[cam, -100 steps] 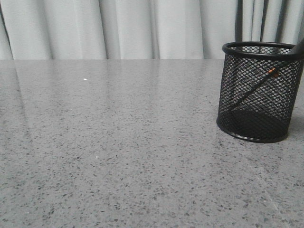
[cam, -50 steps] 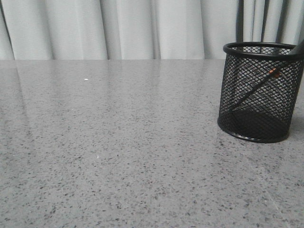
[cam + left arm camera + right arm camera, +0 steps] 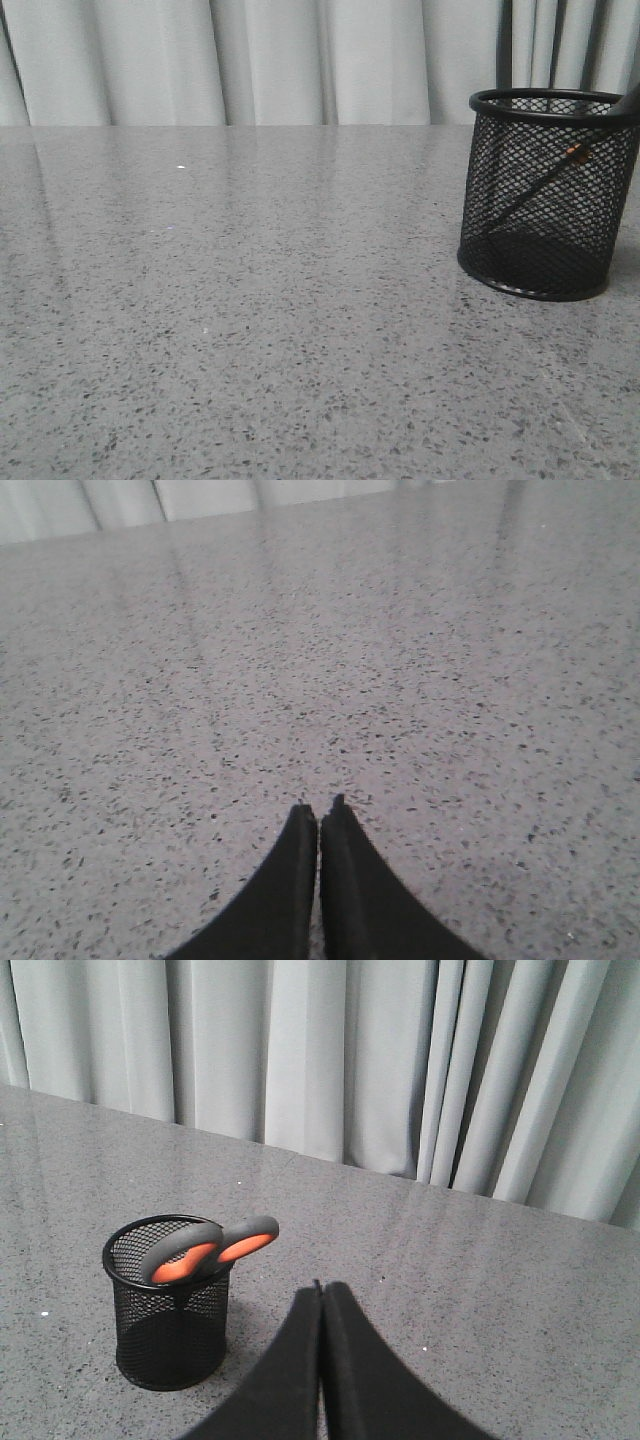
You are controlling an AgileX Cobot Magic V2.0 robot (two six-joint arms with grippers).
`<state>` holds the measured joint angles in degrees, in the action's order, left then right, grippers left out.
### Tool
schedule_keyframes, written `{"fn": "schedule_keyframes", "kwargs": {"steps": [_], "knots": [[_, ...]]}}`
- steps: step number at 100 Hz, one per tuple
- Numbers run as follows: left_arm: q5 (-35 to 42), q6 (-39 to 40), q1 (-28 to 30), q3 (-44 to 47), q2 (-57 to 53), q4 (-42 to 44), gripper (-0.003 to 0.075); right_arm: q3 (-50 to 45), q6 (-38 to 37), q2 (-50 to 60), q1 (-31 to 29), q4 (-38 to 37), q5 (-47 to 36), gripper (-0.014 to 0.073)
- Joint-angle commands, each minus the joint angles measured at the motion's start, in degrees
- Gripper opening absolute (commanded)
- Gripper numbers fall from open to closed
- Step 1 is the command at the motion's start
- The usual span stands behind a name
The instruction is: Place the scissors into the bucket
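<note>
The bucket (image 3: 545,195), a black wire-mesh cup, stands upright at the right of the grey speckled table. The scissors (image 3: 545,180) stand inside it, blades down and leaning; their dark blades show through the mesh. In the right wrist view the bucket (image 3: 168,1305) holds the scissors' grey, orange-lined handle loops (image 3: 205,1247), which stick out over its rim. My right gripper (image 3: 321,1287) is shut and empty, apart from the bucket and beside it. My left gripper (image 3: 319,808) is shut and empty over bare table. Neither gripper shows in the front view.
Pale grey curtains (image 3: 270,60) hang behind the table's far edge, and they also show in the right wrist view (image 3: 400,1060). The grey speckled tabletop (image 3: 250,300) stretches left of the bucket.
</note>
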<state>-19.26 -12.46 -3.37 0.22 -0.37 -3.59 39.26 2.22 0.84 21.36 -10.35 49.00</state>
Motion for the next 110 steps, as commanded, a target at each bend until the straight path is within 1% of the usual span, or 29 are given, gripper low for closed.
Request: {"fn": "schedule_keyframes", "kwargs": {"steps": [1, 60, 74, 81, 85, 89, 95, 99, 105, 110], "knots": [[2.4, 0.4, 0.7, 2.6, -1.6, -0.4, -0.0020, 1.0, 0.4, -1.4, -0.2, -0.7, -4.8, -0.0068], [2.4, 0.4, 0.7, 2.6, -1.6, -0.4, -0.0020, 1.0, 0.4, -1.4, -0.2, -0.7, -4.8, -0.0071], [2.4, 0.4, 0.7, 2.6, -1.6, -0.4, -0.0020, -0.7, 0.4, -1.4, -0.3, -1.1, -4.4, -0.0071], [2.4, 0.4, 0.7, 2.6, -1.6, -0.4, -0.0020, -2.6, 0.4, -1.3, -2.0, -5.9, -3.4, -0.0071], [2.4, 0.4, 0.7, 2.6, -1.6, -0.4, -0.0020, -4.4, 0.4, -1.1, -3.5, -8.3, -5.7, -0.0071], [2.4, 0.4, 0.7, 2.6, -1.6, -0.4, -0.0020, -6.4, 0.3, -1.0, -5.6, -8.1, -9.7, -0.0071], [2.4, 0.4, 0.7, 2.6, -1.6, -0.4, -0.0020, -10.8, -2.8, -1.0, -9.3, -6.1, -15.7, -0.0071], [2.4, 0.4, 0.7, 2.6, -1.6, -0.4, -0.0020, -14.5, -3.5, -1.0, -12.5, -3.2, -20.2, -0.0071], [2.4, 0.4, 0.7, 2.6, -1.6, -0.4, -0.0020, -20.2, -3.5, -1.0, -17.8, 3.2, -26.9, -0.0071], [2.4, 0.4, 0.7, 2.6, -1.6, -0.4, -0.0020, -25.3, -3.5, -1.0, -22.0, 7.2, -34.3, -0.0071]]}}
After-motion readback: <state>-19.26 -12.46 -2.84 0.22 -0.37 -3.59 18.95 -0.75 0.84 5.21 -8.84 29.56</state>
